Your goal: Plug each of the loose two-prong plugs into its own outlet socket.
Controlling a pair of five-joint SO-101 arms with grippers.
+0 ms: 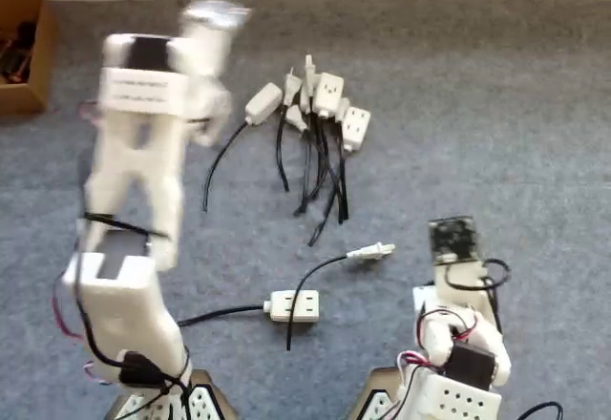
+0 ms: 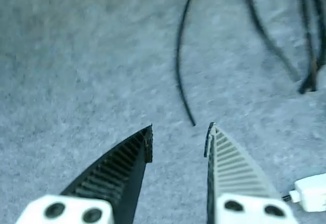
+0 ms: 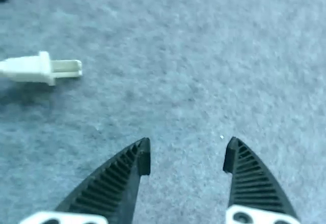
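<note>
White plastic on black cord, that's the look of everything in play. One loose plug (image 1: 370,252) lies alone on the grey bench (image 1: 516,105), about mid-scene, prongs aimed right. Its cord curves nearward past a white outlet socket (image 1: 294,305). That socket sits just left of the plug and nearer, face up, with its own cord running off left. At the far centre a heap of plugs and sockets (image 1: 329,105) lies bunched together, black cords (image 1: 320,177) trailing nearward. One more socket (image 1: 264,103) rests at the heap's left edge, its long cord looping away.

Over to the right wrist view: the right claw (image 3: 186,155) is spread wide over bare grey, nothing between its ribbed fingers. This view gives the lone plug's flat prongs (image 3: 69,67) up close, side by side, where the high view offers just a pale sliver.

Left wrist view: the left claw (image 2: 178,141) is spread too, and empty, with a cord's free end (image 2: 192,123) lying just beyond its tips. A white plastic piece (image 2: 311,192) sits beside one finger; plug or socket, I cannot tell.

The high view takes in the wider bench, including a cardboard box (image 1: 21,95) at the far left edge. It is open, with dark items inside, too murky to name.
</note>
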